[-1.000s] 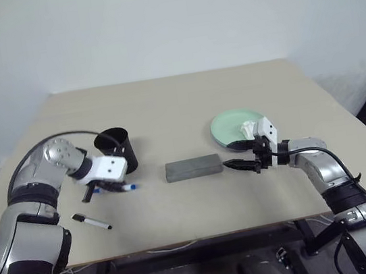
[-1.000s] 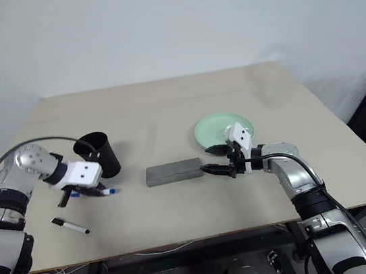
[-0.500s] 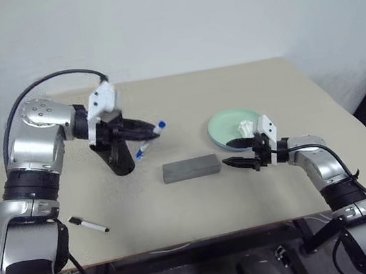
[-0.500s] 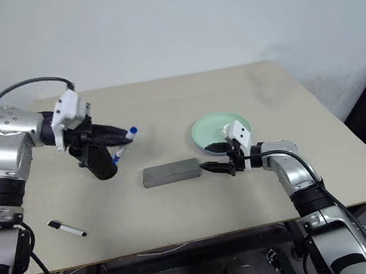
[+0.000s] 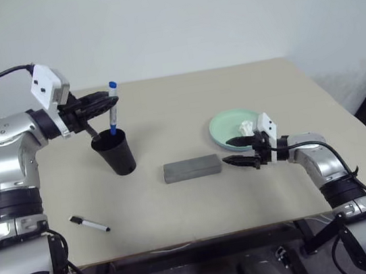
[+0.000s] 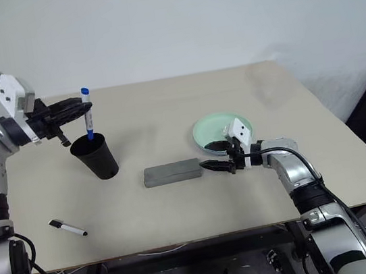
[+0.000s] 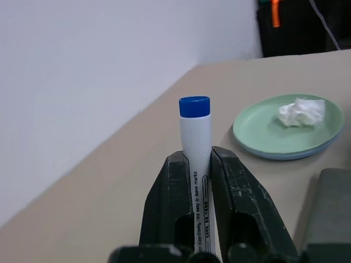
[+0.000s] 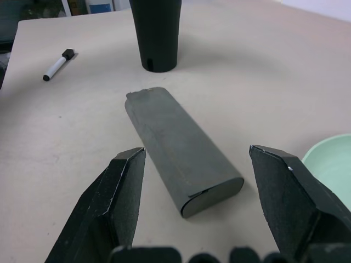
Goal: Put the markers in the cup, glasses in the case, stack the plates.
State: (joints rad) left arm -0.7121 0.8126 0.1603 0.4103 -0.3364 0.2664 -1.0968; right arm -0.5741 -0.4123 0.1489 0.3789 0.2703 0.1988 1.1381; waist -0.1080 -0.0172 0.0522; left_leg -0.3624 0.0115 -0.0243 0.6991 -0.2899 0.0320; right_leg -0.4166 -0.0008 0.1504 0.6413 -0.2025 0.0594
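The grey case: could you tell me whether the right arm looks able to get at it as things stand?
Probably yes. The right gripper hangs open just off the end of the grey case, jaws pointing at it, with only bare table between.

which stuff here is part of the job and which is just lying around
Job:
- blue-capped marker, held upright over the cup by the left gripper
- black marker, lying on the table
- case, shut
- plates, green on blue
- right gripper, open beside the case

Lying about:
- tissue on the plates
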